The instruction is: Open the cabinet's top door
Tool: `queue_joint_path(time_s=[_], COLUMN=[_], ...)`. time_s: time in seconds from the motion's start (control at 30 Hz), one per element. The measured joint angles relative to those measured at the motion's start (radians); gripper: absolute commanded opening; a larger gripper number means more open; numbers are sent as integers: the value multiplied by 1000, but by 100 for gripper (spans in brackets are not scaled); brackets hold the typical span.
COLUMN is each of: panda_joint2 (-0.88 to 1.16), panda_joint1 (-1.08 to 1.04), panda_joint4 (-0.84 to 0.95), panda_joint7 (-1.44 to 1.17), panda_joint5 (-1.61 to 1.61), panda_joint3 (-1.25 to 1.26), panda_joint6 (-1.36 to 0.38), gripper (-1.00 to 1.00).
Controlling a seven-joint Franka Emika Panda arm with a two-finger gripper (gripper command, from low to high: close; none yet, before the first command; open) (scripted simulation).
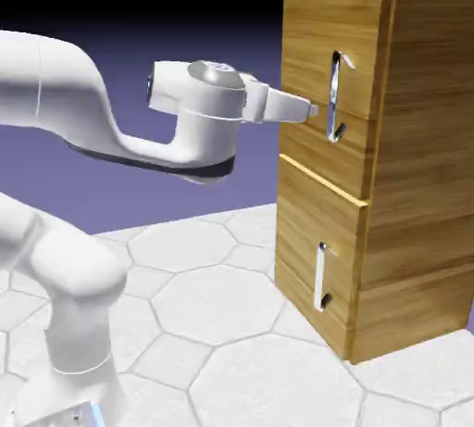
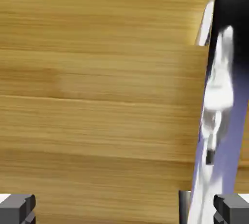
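From the exterior view, the top door point(image 1: 319, 27) sat closed on the upper front of the cabinet point(image 1: 426, 138), above the shorter panel; the gripper point(image 1: 314, 111) was right up by its long bar handle point(image 1: 334, 96), and whether they touched was hard to call! Opening was all to come; a hold on the bar looked like the next job.

Over in the hand view, fingers spread wide, nothing pinched, the bar towards the right-hand tip, its lower end cut off by the frame.
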Motion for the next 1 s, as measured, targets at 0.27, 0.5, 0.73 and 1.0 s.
queue_joint_path(time_s=[0.27, 0.5, 0.73, 1.0], panda_joint2=[-47, -54, 30, 11], panda_joint1=[78, 163, 261, -29], panda_joint4=[47, 100, 172, 43], panda_joint7=[286, 472, 501, 497], panda_joint5=[-348, -576, -600, -425], panda_joint3=[-88, -166, -222, 37], panda_joint6=[-8, -24, -76, -135], gripper=[0, 0, -100, -100])
